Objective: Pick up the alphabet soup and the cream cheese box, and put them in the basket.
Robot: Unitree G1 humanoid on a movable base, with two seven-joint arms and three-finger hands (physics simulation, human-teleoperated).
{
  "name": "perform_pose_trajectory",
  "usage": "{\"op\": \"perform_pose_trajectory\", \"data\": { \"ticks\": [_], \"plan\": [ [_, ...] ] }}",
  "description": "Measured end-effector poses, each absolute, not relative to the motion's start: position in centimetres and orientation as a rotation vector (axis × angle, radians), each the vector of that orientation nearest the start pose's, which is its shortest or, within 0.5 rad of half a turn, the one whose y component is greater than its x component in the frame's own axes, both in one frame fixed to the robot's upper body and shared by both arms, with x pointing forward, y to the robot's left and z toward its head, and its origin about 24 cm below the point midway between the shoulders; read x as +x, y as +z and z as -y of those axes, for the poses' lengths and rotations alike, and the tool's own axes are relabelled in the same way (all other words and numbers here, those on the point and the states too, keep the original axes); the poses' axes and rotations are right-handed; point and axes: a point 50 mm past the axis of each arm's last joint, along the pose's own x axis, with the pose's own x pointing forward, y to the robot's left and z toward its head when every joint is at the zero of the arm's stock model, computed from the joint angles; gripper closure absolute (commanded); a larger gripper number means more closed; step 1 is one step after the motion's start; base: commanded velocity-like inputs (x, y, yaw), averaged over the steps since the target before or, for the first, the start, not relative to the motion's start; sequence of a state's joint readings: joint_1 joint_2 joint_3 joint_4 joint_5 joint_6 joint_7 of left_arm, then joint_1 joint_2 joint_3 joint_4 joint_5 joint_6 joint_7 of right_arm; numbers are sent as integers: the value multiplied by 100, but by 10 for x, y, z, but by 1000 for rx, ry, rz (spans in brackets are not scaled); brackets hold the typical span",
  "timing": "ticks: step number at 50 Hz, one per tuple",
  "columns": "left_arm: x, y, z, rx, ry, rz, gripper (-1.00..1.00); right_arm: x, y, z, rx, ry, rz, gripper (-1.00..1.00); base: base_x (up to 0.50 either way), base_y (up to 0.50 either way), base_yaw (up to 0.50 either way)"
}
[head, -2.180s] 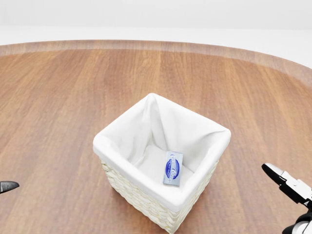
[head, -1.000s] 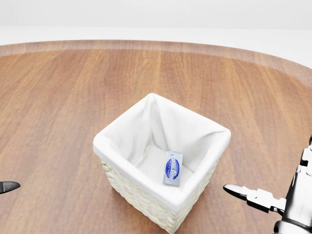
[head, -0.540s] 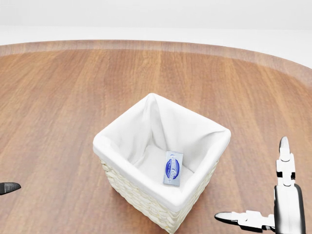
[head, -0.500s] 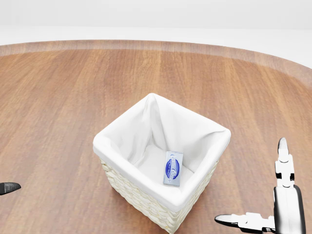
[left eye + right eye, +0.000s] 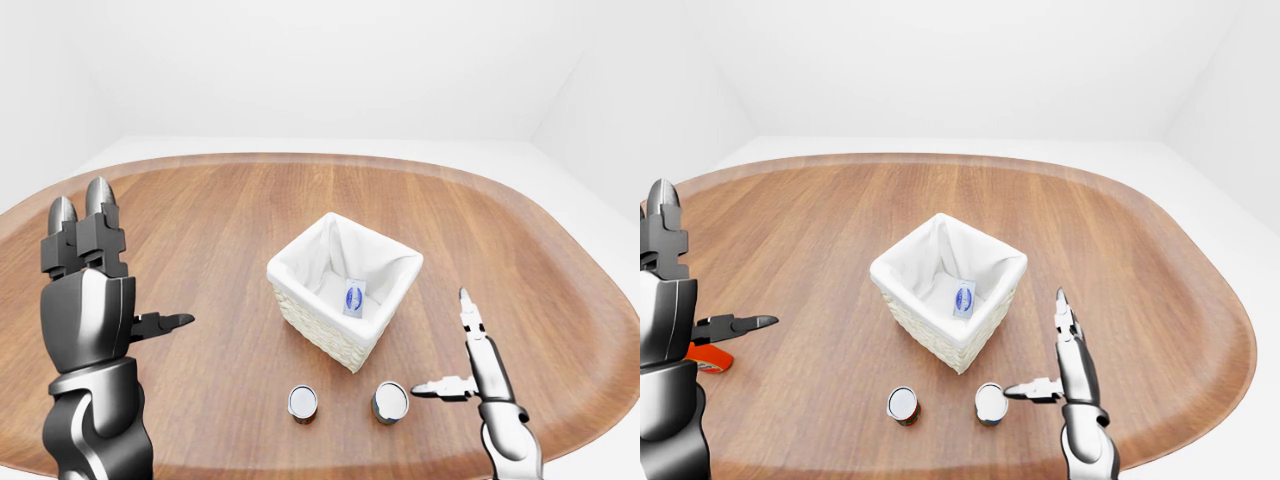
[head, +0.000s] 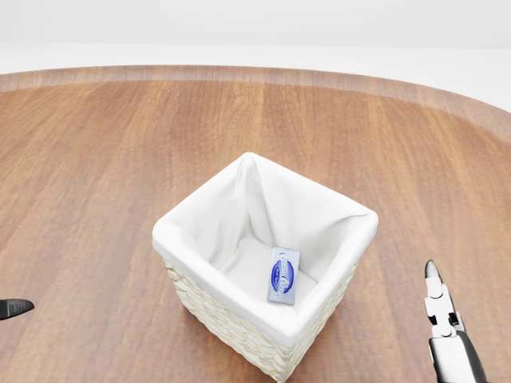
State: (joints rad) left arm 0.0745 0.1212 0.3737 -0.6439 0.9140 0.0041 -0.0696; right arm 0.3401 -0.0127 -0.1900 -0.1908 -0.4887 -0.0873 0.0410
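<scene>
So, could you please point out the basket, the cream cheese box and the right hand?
basket (image 6: 200, 247): head view, near rim.
cream cheese box (image 6: 283, 275): head view, blue label.
right hand (image 5: 466, 352): left-eye view, between fingertips.

The head view looks steeply down from close above the basket (image 6: 263, 263), which fills its middle, with the table (image 6: 104, 159) edge toward 12 o'clock. The 2 eye views sit farther off and wider, taking in the whole oval table. They share nearly 1 scene; the basket shifts toward 9 o'clock in the right-eye view.
</scene>
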Motion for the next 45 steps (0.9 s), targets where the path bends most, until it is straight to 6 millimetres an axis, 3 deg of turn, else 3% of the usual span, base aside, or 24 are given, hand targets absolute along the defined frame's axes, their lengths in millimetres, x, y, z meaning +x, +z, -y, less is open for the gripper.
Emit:
{"op": "perform_pose_trajectory", "data": {
  "ticks": [45],
  "plan": [
    [192,177,-231,1123,495,378,-100,162,-18,183,-639,23,-290,-100,0,0,0]
  ]
}}
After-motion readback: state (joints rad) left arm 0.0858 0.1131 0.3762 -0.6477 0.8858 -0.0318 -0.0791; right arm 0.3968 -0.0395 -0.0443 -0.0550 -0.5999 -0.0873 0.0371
